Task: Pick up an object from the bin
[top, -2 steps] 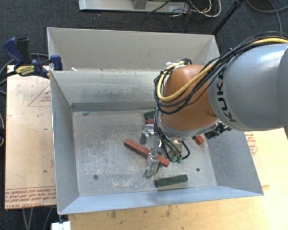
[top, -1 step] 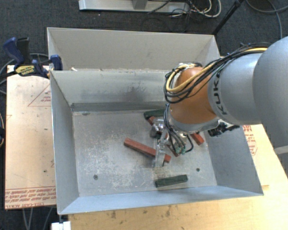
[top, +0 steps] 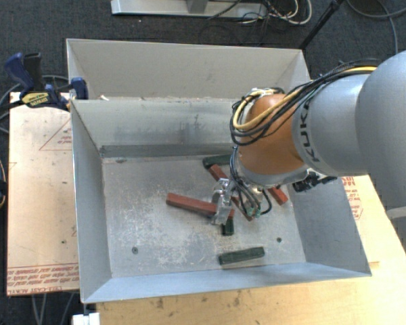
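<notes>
My gripper (top: 222, 212) is low in the bin's middle right, under the orange wrist cover. It sits at the right end of a red-brown flat bar (top: 188, 203) that lies slanted on the floor. A small dark green piece (top: 227, 229) pokes out just below the gripper, touching or very close to it. Whether either thing is held is hidden.
A dark green bar (top: 241, 256) lies near the front wall. Behind the gripper lie a short red-brown piece (top: 218, 171) and a dark green one (top: 212, 160); another red piece (top: 279, 196) shows at the right. The arm covers the bin's right side.
</notes>
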`<action>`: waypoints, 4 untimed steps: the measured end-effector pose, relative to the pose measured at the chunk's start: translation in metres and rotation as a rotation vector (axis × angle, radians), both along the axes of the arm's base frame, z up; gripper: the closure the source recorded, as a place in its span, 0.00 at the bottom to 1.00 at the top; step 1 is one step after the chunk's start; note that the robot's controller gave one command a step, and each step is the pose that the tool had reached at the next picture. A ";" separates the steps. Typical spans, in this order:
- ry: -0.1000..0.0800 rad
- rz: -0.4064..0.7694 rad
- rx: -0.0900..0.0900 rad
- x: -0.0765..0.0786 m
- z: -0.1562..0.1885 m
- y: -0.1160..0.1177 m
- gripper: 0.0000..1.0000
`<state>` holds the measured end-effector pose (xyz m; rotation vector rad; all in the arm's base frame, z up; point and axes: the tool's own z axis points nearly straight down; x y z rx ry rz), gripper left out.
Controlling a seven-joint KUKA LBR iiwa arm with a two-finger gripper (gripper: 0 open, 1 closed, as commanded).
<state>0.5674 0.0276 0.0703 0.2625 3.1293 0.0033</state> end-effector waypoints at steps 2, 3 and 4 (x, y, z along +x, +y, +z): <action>0.001 0.013 -0.001 -0.055 0.008 -0.058 0.00; -0.008 -0.125 0.000 -0.008 0.072 -0.040 0.00; 0.000 0.159 -0.001 0.032 -0.002 -0.037 0.00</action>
